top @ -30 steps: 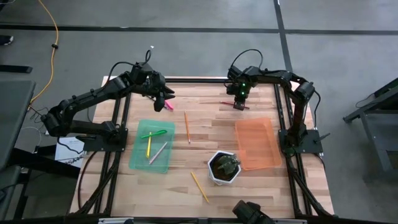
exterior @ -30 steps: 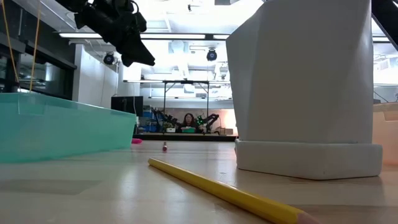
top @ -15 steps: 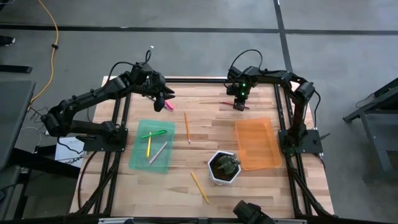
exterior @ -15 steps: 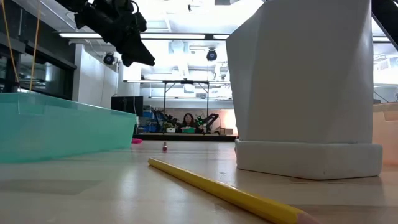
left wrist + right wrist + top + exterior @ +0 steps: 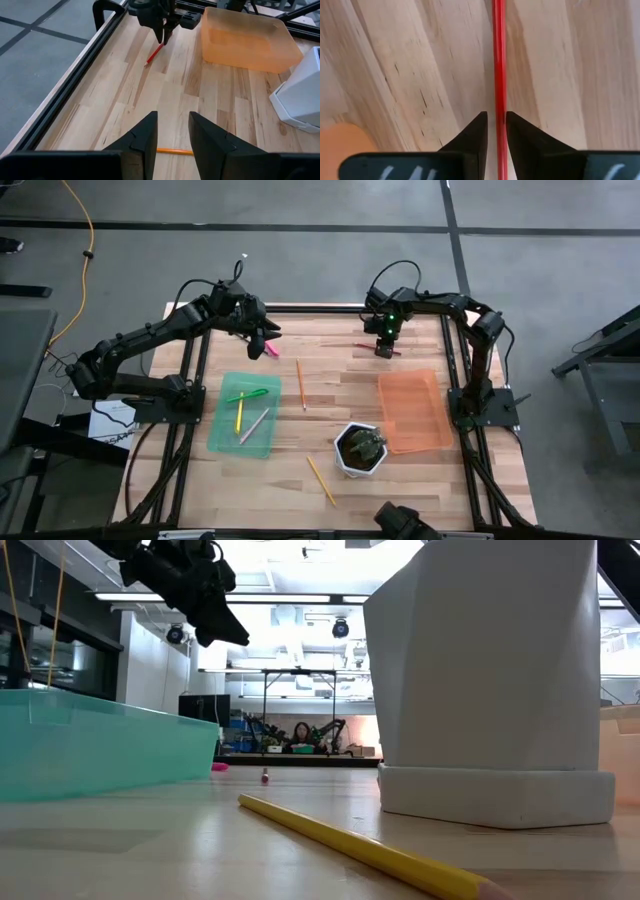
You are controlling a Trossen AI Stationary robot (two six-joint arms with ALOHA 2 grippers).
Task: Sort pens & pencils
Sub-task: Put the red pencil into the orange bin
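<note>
While the red pencil (image 5: pixel 499 65) lies flat on the wood at the far end of the table (image 5: pixel 340 395), just beyond the short far edge of the orange tray (image 5: pixel 413 412), I can see my right gripper (image 5: pixel 384 346) has eased its fingers apart over the last second. A moment ago they were pinched together; now there is a narrow slot between them, and the pencil runs straight through that slot, one finger either side. I can't see either finger pressing on it, so I'd call this parted around the pencil, not gripping it. My read: I'm lined up for a pick, and the next thing needed is to close and lift toward the orange tray, which has nothing in it yet.

Further from the orange tray, the left gripper (image 5: pixel 262 340) hangs above the far left part of the table, fingers partly apart and holding nothing, well above the pink pen (image 5: pixel 270 350). An orange pencil (image 5: pixel 300 384) lies between the two trays, and a yellow pencil (image 5: pixel 321 480) sits near the white pot (image 5: pixel 360 448). The green tray (image 5: pixel 243 415) already holds three pens.
</note>
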